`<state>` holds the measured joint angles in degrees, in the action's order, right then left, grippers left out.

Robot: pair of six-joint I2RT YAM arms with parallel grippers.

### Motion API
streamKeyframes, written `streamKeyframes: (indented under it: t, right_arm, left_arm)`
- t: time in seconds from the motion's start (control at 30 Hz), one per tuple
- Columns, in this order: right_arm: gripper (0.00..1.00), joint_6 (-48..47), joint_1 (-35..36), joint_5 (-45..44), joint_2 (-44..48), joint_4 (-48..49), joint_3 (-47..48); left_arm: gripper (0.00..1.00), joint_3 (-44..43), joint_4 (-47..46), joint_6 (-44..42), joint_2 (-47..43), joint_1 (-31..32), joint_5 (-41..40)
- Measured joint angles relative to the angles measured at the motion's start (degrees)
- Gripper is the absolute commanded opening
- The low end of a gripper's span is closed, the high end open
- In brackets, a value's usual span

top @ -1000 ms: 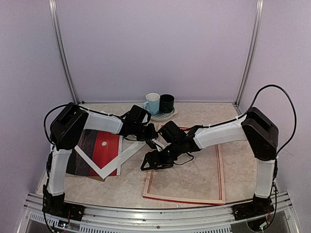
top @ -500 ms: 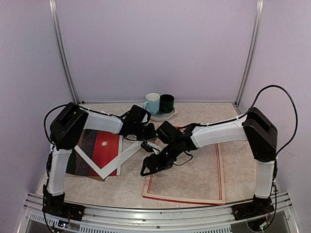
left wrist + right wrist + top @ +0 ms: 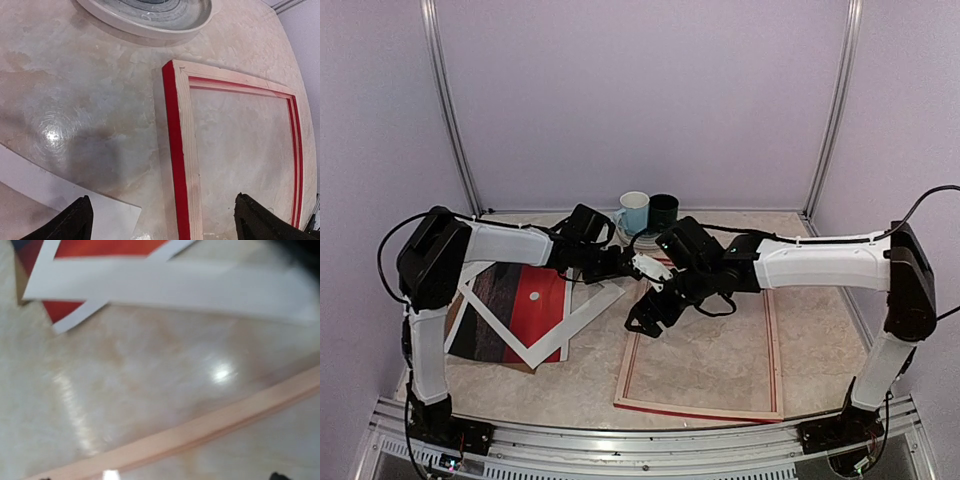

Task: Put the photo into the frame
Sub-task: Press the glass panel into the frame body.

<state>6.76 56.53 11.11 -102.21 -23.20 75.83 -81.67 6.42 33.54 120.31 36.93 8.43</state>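
Note:
The photo (image 3: 532,305), red with a small white sun, lies flat at the left of the table under a white mat (image 3: 582,313). The frame (image 3: 774,345) lies flat right of centre with bare table inside it. My left gripper (image 3: 623,266) hovers open near the frame's far left corner (image 3: 173,67); in the left wrist view its fingers (image 3: 75,222) straddle the frame's left rail and grip nothing. My right gripper (image 3: 646,318) hangs open over that same left rail (image 3: 200,432), empty. The blurred right wrist view also shows the mat (image 3: 175,282) and a bit of the photo (image 3: 65,310).
A pale blue mug (image 3: 634,212) and a dark mug (image 3: 663,212) stand on a plate (image 3: 657,240) at the back, just beyond both grippers; the plate's rim (image 3: 150,30) shows in the left wrist view. Purple walls close in the table.
My left gripper has opened, risen and moved a little to the left. The white mat has not moved. The right arm has stretched out and its gripper has moved back along the frame's left rail.

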Motion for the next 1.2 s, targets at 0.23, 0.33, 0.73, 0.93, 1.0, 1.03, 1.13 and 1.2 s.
streamKeyframes:
  t: [0.23,0.33,0.73,0.93,1.0,1.03,1.13,1.2]
  right_arm:
    - [0.99,-6.54,0.02,-12.35,9.01,5.40,-8.72]
    - [0.99,-5.75,-0.55,-15.96,8.81,5.51,-9.01]
    - [0.99,11.72,-8.74,-10.91,-0.35,1.64,-0.07]
    - [0.99,18.99,-12.26,-3.17,-0.37,2.16,0.50]
    - [0.99,20.44,-12.17,-0.87,-0.37,2.19,1.14]
    - [0.99,21.18,-12.17,0.24,-0.37,2.25,1.57]
    - [0.99,22.49,-12.17,2.29,-0.48,2.45,2.45]
    - [0.99,23.41,-12.17,3.63,-0.94,2.54,2.95]
  left_arm:
    - [0.99,17.55,-2.93,-0.59,-18.14,3.52,-2.67]
    - [0.99,26.69,-5.57,-0.59,-25.00,7.74,-4.50]
    - [0.99,49.94,-16.72,-6.45,-42.18,21.53,-10.19]
    - [0.99,51.74,-19.71,-12.39,-43.21,26.12,-9.86]
    - [0.99,51.41,-20.00,-14.27,-42.40,27.52,-9.77]
    - [0.99,51.04,-19.96,-15.15,-41.62,28.37,-9.73]
    - [0.99,48.85,-18.95,-17.27,-37.94,30.84,-9.60]
    - [0.99,46.64,-17.33,-17.92,-34.88,32.33,-10.05]
